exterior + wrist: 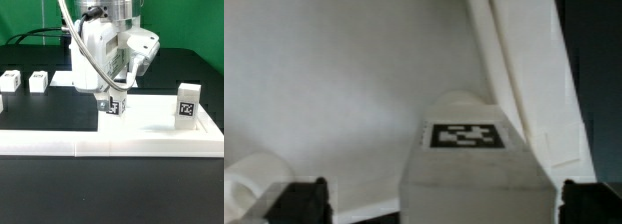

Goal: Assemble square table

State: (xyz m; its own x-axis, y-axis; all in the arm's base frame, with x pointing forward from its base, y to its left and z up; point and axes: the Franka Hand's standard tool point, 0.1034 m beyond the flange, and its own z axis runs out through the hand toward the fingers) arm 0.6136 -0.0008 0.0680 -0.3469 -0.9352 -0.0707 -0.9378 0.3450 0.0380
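Observation:
The white square slab (150, 118) lies flat on the black table, against the border rail. My gripper (112, 98) is down over a small white leg post (114, 106) that stands upright on the slab near its left edge, tag facing out. In the wrist view this post (464, 150) sits between my fingertips, and my gripper (441, 205) is open. One finger (576, 205) is close to the post; the other (304, 203) stands clearly off it. A second tagged leg post (187, 103) stands on the slab at the exterior view's right.
Two loose tagged leg posts (38, 80) (10, 80) lie on the table at the exterior view's left, with a third white part (1, 101) cut by the frame edge. The long low white border rail (110, 148) runs along the front and shows in the wrist view (518, 70).

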